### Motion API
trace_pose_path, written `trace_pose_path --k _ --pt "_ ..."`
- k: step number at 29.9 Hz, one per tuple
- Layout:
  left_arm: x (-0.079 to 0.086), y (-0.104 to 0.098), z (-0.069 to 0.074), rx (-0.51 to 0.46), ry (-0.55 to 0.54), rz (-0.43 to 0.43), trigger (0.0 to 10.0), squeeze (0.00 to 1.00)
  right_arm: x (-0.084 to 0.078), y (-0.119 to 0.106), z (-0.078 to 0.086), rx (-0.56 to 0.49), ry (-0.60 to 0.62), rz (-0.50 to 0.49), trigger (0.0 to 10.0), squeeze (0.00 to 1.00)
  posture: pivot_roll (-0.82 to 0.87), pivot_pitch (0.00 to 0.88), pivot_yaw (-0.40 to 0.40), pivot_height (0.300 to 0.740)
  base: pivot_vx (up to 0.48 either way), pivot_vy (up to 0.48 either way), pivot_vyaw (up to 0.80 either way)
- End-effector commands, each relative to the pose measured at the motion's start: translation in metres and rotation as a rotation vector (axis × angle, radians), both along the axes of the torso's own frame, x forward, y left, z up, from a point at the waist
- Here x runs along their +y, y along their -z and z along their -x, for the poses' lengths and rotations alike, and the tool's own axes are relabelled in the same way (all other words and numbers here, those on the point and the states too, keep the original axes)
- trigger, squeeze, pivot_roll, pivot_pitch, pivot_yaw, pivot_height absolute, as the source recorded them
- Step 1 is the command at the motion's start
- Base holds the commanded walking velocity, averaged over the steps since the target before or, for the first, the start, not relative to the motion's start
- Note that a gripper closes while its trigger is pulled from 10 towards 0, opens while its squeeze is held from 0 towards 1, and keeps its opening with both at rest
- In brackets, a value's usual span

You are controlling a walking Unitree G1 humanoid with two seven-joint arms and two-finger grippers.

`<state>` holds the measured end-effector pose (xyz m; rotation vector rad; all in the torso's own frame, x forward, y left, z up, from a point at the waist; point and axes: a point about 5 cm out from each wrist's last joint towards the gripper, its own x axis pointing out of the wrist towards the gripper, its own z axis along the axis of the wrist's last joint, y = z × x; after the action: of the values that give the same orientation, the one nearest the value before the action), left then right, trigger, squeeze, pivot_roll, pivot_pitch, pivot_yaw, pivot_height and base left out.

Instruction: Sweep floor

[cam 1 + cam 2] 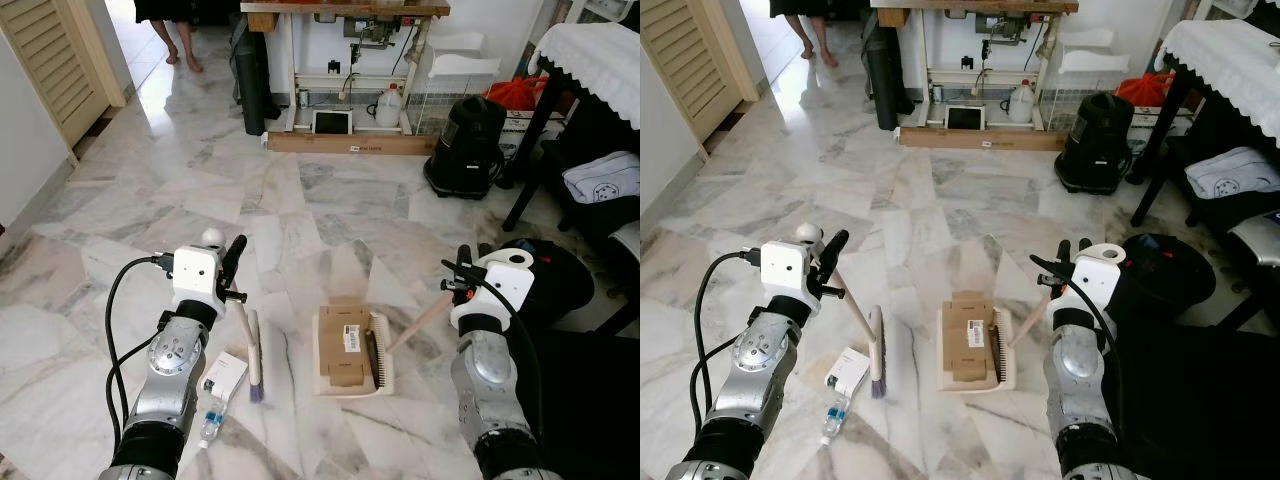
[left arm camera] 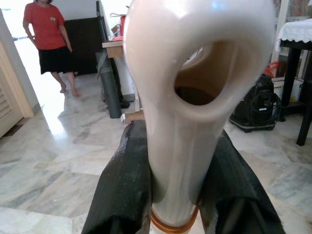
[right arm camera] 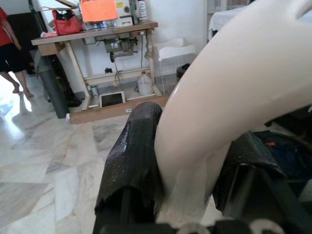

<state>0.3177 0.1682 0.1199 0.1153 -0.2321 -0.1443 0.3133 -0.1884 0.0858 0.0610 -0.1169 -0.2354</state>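
Your left end effector [image 1: 232, 262] is pressed on the top of the brush handle [image 1: 241, 325], and the left wrist view shows both black fingers [image 2: 124, 195] squeezing the cream shaft just under its hanging hole. You hold it so high probably because the long handle then gives reach, and the brush head [image 1: 255, 368] can stand on the marble floor [image 1: 130, 250] with the bristles down. Your right end effector [image 1: 462, 270] pinches the dustpan handle [image 1: 420, 322] in the same way, so the dustpan [image 1: 351, 350] lies flat on the floor with its mouth toward the brush, ready to receive.

A folded piece of cardboard [image 1: 343, 343] already rests inside the dustpan. Still on the floor, just beside the brush head on the outer side, you have a small white box [image 1: 226, 376] and a plastic bottle [image 1: 210, 418] close to your left arm. I judge these are the next things to sweep across into the pan.

Farther away, a black vacuum cleaner [image 1: 466, 146] stands near a desk [image 1: 345, 10] at the far wall, and a person [image 2: 48, 39] stands near the doorway, well apart from your work.
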Motion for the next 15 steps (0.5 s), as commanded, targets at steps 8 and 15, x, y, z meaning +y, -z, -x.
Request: trace_pose_path --k 8,15 --pt "0.0003 -0.0132 -0.0006 -0.074 0.006 -0.007 10.0 0.0 -0.0016 -0.023 -0.0015 -0.096 0.018 0.008 10.0 0.0 0.02 0.0 -0.018 0.74 0.0 0.0 0.0" --pt "0.0017 -0.014 0.0007 -0.084 -0.004 -0.01 10.0 0.0 0.0003 -0.0207 0.0035 -0.086 0.018 0.011 10.0 0.0 0.02 0.0 -0.016 0.74 0.0 0.0 0.0"
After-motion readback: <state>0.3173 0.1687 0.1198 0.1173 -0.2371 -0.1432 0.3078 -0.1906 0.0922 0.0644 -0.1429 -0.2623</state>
